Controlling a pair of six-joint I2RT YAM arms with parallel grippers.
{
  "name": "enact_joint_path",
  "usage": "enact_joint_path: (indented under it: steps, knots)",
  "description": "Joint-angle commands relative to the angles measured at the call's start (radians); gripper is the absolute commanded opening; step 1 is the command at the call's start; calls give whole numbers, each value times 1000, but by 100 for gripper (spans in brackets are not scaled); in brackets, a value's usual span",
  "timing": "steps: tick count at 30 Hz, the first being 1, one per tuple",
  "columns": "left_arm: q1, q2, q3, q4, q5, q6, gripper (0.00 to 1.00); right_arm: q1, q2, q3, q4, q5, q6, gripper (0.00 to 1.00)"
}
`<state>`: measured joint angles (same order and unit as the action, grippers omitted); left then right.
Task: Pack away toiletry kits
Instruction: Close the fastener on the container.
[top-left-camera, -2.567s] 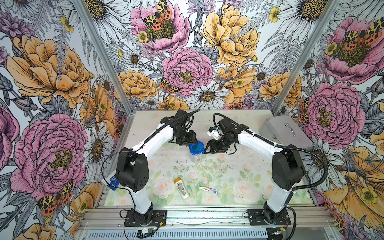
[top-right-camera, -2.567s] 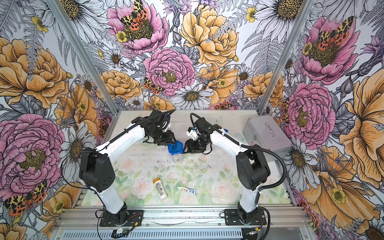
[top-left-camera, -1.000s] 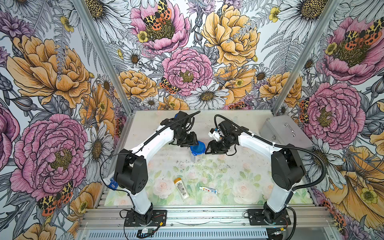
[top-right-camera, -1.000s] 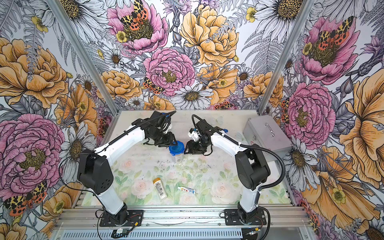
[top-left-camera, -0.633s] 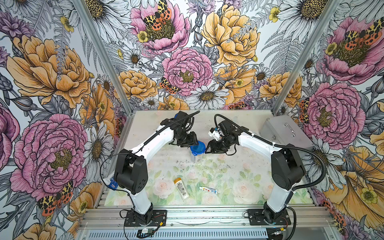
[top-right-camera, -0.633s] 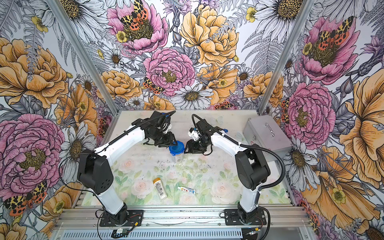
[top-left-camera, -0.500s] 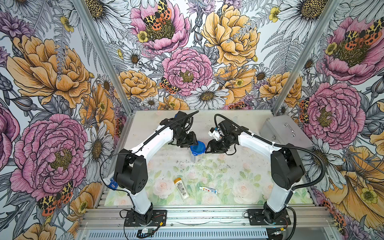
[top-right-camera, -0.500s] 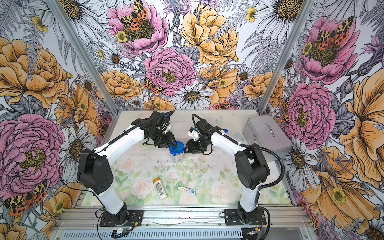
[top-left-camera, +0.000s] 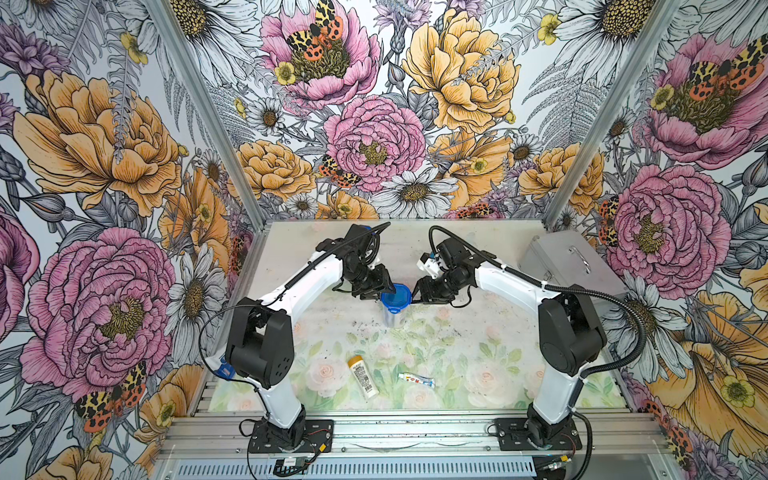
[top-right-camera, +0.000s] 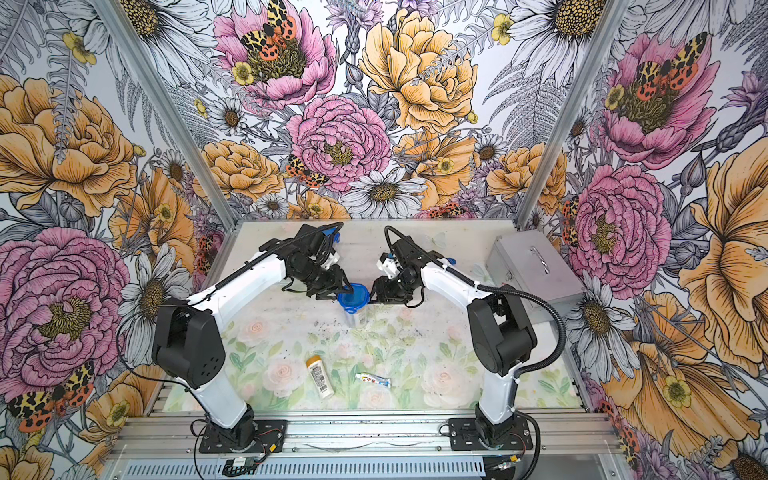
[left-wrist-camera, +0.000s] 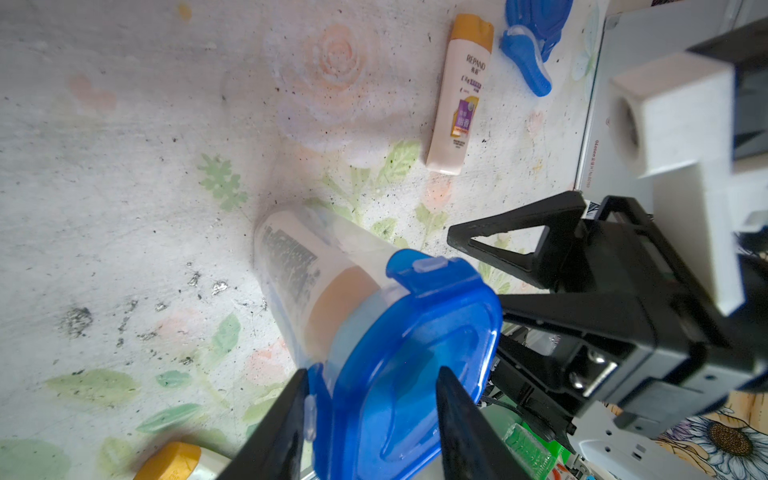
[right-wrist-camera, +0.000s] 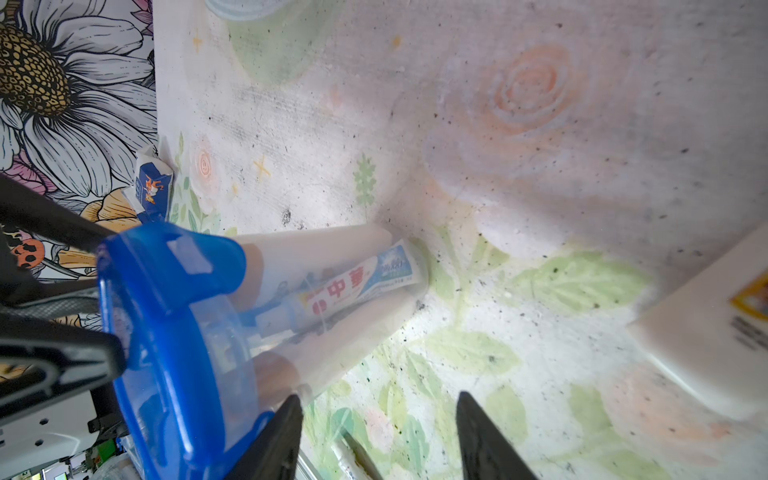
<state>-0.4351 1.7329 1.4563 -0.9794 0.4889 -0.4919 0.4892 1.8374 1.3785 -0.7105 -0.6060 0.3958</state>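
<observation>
Clear cup (top-left-camera: 392, 321) upright mid-frame on surface (top-left-camera: 478, 336), blue lid (top-left-camera: 395, 296) on. Left gripper (top-left-camera: 386, 289): fingers (left-wrist-camera: 278, 436) half apart astride lid edge, grip cannot be told. Right gripper (top-left-camera: 417, 292): fingers (right-wrist-camera: 274, 440) apart, empty, beside lid.

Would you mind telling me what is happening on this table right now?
Both arms are working on the blue lid of an upright clear cup mid-table, which already holds a bottle and a toothpaste tube. The left claw straddles one edge of the lid; the right claw sits open at the opposite edge. A second bottle and a second tube lie loose near the front. The silver case sits closed on the right.
</observation>
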Motion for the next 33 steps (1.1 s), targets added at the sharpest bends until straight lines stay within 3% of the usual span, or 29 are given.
enact_joint_path:
  steps: [1, 8, 19, 28, 33]
  knots:
    - [-2, -22, -29, 24, 17, -17, 50, 9, -6, 30, 77, -41, 6, 59]
    - [9, -39, -39, 22, -26, -8, 56, -12, -38, -16, 75, -17, 24, 61]
    - [6, -57, -18, 6, -73, 5, 79, -22, -83, -39, 75, 22, 35, 64]
    - [-66, -32, 153, -157, -259, 92, 98, -33, -137, -81, 71, 67, 61, 73]
    - [-129, 11, 236, -215, -340, 111, 99, -70, -187, -119, 66, 109, 88, 78]
